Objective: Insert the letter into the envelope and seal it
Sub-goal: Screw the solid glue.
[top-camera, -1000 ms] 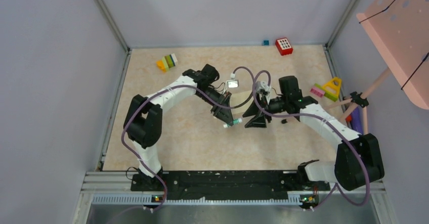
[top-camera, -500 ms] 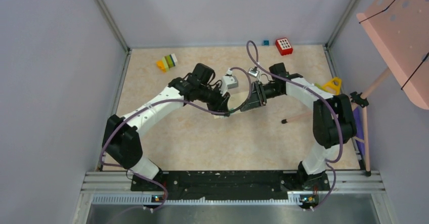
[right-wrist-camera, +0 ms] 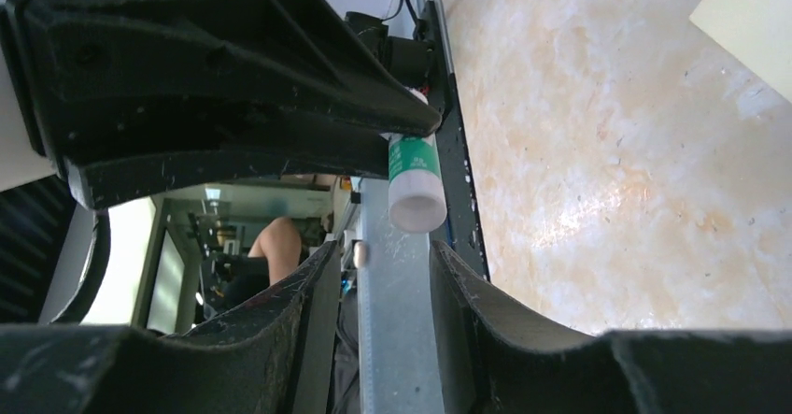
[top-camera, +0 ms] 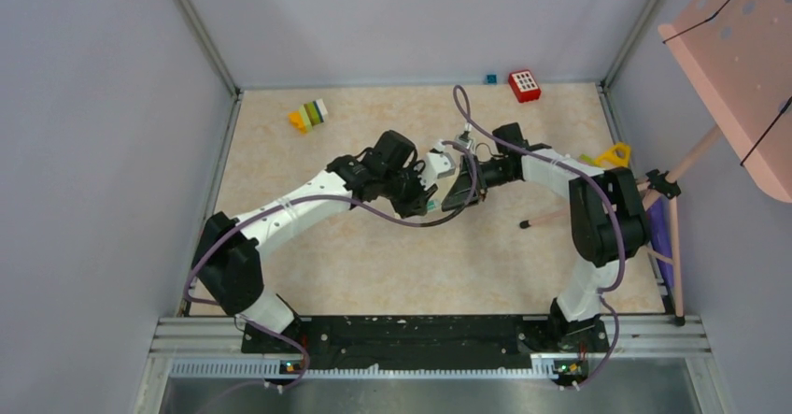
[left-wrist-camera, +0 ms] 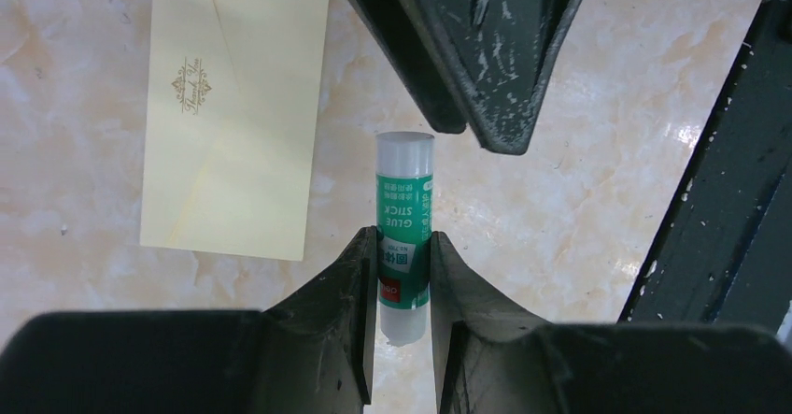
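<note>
Envelope (left-wrist-camera: 233, 106) of pale cream-yellow paper waits; spread right gripper (right-wrist-camera: 383, 257) grabbing off-centre could twist left gripper's (left-wrist-camera: 403, 246) pinched green glue stick (left-wrist-camera: 404, 185).

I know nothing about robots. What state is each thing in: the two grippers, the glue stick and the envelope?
Left gripper: shut on the glue stick.
Glue stick: held around its lower half, white cap apparently on.
Right gripper: open, holding nothing, facing the glue stick's white end.
Envelope: lying flat on the table, flap folded down; whether it is sealed cannot be told.
</note>
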### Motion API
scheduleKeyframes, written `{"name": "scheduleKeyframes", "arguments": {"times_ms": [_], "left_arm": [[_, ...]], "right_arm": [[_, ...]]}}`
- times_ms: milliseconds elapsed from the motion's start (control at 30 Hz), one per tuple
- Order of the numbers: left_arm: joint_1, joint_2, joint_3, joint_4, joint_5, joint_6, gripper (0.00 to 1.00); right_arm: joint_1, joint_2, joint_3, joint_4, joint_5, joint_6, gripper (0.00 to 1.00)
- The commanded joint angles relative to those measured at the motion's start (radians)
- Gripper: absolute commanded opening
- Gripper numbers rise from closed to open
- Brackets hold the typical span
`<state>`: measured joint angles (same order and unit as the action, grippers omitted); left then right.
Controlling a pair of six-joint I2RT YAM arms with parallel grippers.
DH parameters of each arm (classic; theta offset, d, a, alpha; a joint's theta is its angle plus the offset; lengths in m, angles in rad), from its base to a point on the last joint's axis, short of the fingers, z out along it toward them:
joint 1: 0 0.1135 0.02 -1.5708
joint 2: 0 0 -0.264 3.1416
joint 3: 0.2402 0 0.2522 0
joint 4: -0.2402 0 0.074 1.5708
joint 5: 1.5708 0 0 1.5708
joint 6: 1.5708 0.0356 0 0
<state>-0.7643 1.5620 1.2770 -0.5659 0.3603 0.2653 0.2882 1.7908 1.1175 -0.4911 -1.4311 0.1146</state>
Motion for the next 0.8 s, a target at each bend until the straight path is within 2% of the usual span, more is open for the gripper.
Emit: {"name": "scheduleKeyframes", "arguments": {"times_ms": [0, 467, 600, 767], "left_arm": [[-0.025, -0.003, -0.005, 0.05, -0.047, 0.021, 0.0], [-0.053, -0.003, -0.001, 0.038, -0.029, 0.034, 0.0], [-0.056, 0.0, -0.003, 0.038, -0.036, 0.035, 0.0], [-0.057, 0.013, 0.003, 0.029, -0.027, 0.035, 0.0]], "right_arm": [[0.016, 0.007, 0.005, 0.104, 0.017, 0.084, 0.39], [0.016, 0.035, 0.021, 0.099, 0.05, 0.084, 0.36], [0.016, 0.033, 0.024, 0.093, 0.049, 0.079, 0.3], [0.016, 0.029, 0.029, 0.069, 0.048, 0.052, 0.16]]}}
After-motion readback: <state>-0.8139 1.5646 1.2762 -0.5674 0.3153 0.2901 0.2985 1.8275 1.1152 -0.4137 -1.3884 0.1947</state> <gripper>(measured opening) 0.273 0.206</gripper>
